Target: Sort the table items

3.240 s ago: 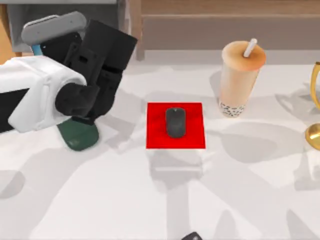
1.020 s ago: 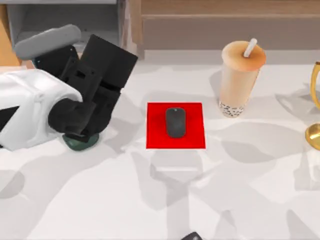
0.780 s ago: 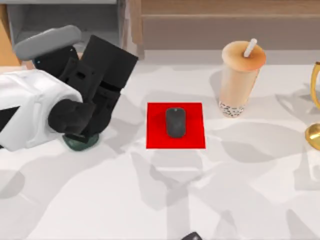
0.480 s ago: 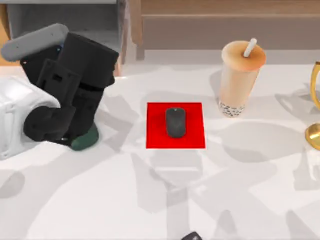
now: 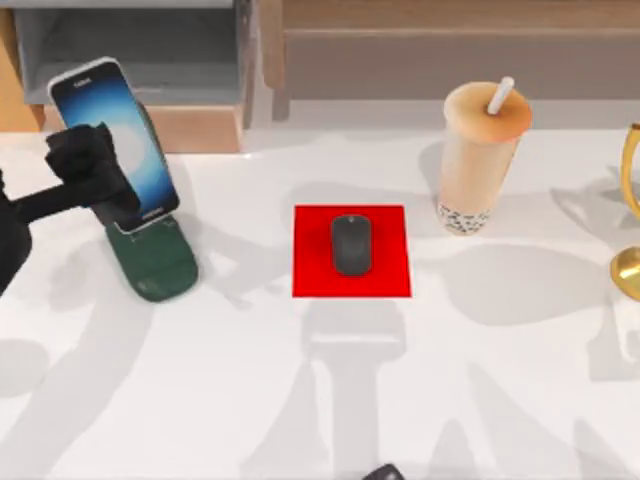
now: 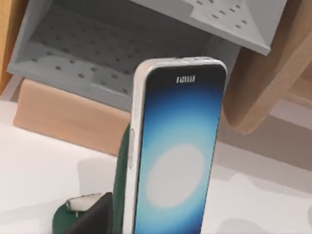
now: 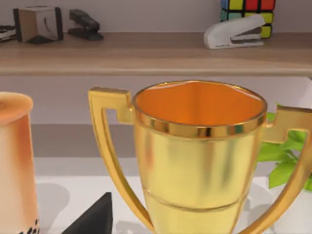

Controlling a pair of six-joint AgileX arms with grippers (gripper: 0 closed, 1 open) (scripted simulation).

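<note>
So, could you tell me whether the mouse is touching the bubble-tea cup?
Apart. The top view shows the mouse on the red mat, with bare white table between mat and cup.

Small pale lettering, too blurred to read, atop the smartphone (image 6: pixel 180 156) screen; no other text.

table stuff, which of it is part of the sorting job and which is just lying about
Part of the job:
- computer mouse on the red mat
- smartphone propped on the green stand, left pincer beside it
- bubble-tea cup, upright
- gold trophy at the table's right edge

Just lying about:
- white stapler and puzzle cube on the shelf
</note>
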